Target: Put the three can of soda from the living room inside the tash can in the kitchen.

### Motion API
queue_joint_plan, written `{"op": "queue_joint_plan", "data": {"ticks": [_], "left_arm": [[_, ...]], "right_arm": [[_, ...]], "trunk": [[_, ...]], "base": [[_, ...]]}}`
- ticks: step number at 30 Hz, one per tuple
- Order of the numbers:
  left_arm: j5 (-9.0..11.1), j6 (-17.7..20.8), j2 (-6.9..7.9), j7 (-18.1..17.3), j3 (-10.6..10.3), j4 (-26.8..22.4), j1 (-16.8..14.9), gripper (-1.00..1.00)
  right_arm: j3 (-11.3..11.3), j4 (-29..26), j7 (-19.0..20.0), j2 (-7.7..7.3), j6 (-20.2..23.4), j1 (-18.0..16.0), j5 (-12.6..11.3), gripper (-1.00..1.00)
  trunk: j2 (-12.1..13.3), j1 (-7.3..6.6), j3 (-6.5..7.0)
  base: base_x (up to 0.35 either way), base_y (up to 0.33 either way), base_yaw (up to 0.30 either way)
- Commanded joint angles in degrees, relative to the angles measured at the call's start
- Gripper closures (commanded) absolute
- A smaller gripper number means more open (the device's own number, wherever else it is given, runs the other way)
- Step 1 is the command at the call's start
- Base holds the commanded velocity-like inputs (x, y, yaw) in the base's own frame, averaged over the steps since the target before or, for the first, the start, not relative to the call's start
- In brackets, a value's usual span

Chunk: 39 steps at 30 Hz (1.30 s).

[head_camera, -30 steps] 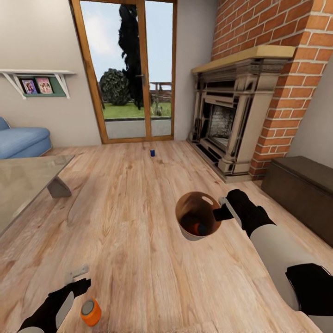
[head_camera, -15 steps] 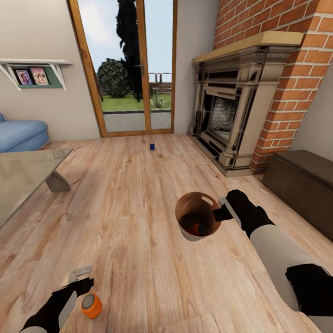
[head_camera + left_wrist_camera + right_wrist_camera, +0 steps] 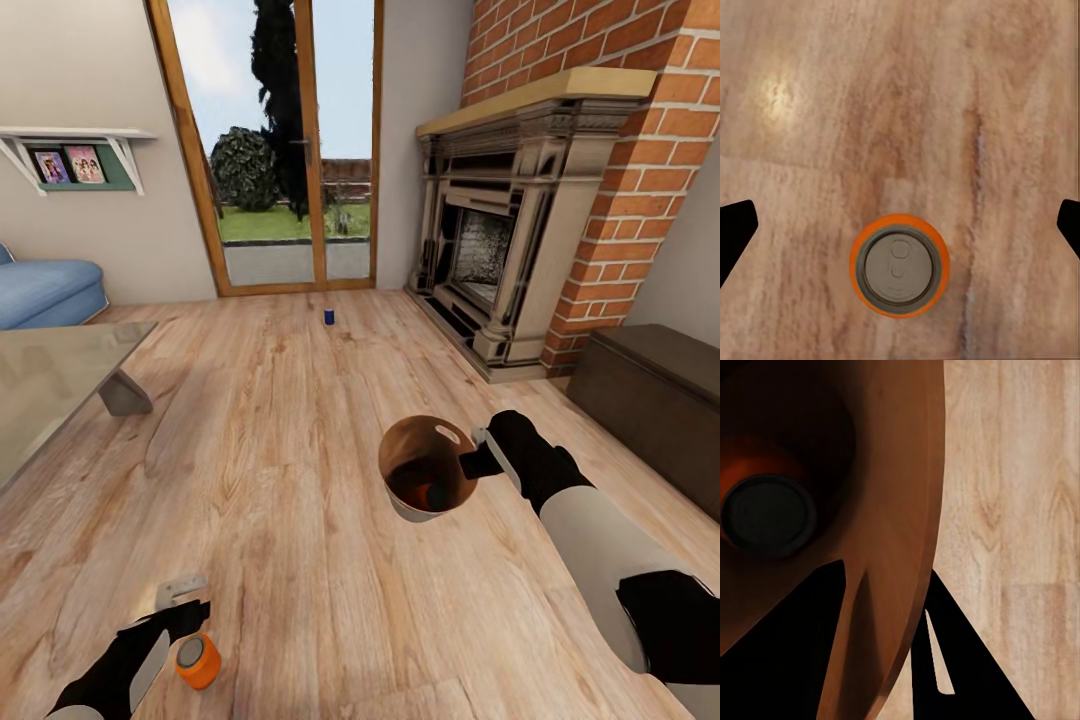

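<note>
Nearing the orange can, left claw has dropped closer.

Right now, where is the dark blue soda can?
In the head view the dark blue can stands upright on the wood floor, near the glass door, left of the fireplace.

Orange, copper and brick red over pale, streaked timber.

A plain orange soda can with a dull grey lid stands on the light honey-brown plank floor, whose grain runs in darker brown streaks. The round tapered bin is glossy copper-brown inside and pale grey-beige outside, with an orange can with a dark top in its shadowed bottom. A small dark blue can has a pale top. The chimney is red brick with pale mortar lines, the fireplace dark and ornate under a tan mantel, the sofa soft blue, the low bench dark brown, the door frame warm orange wood.
</note>
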Motion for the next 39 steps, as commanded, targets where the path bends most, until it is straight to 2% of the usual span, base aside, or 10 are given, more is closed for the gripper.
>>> {"op": "queue_joint_plan", "data": {"ticks": [1, 17, 22, 30, 39], "left_arm": [[0.00, 0.00, -0.02, -0.05, -0.03, 0.03, 0.00, -1.00], [0.01, 0.00, -0.18, -0.32, -0.16, 0.12, 0.00, -1.00], [0.00, 0.00, -0.18, -0.32, -0.16, 0.14, 0.00, -1.00], [-0.01, 0.00, -0.18, -0.32, -0.16, 0.17, 0.00, -1.00], [0.01, 0.00, -0.18, -0.32, -0.16, 0.18, 0.00, -1.00]], "right_arm": [[-0.05, -0.04, 0.06, 0.01, 0.03, -0.02, -0.78, 1.00], [0.04, -0.02, 0.06, 0.04, 0.03, 0.01, -0.77, 1.00], [0.01, -0.05, 0.09, 0.02, 0.03, -0.01, -0.76, 1.00], [-0.11, -0.09, 0.19, 0.07, 0.03, -0.13, -0.70, 1.00], [-0.18, -0.10, 0.23, 0.04, 0.03, -0.38, -0.69, 1.00]], "trunk": [[-0.01, -0.01, 0.01], [-0.01, -0.01, 0.01], [-0.07, 0.12, -1.10], [-0.07, 0.12, -1.10], [-0.19, 0.35, -3.09]], "base": [[0.000, 0.000, 0.000], [0.000, 0.000, 0.000], [0.000, 0.000, 0.000], [0.000, 0.000, 0.000], [0.000, 0.000, 0.000]]}}
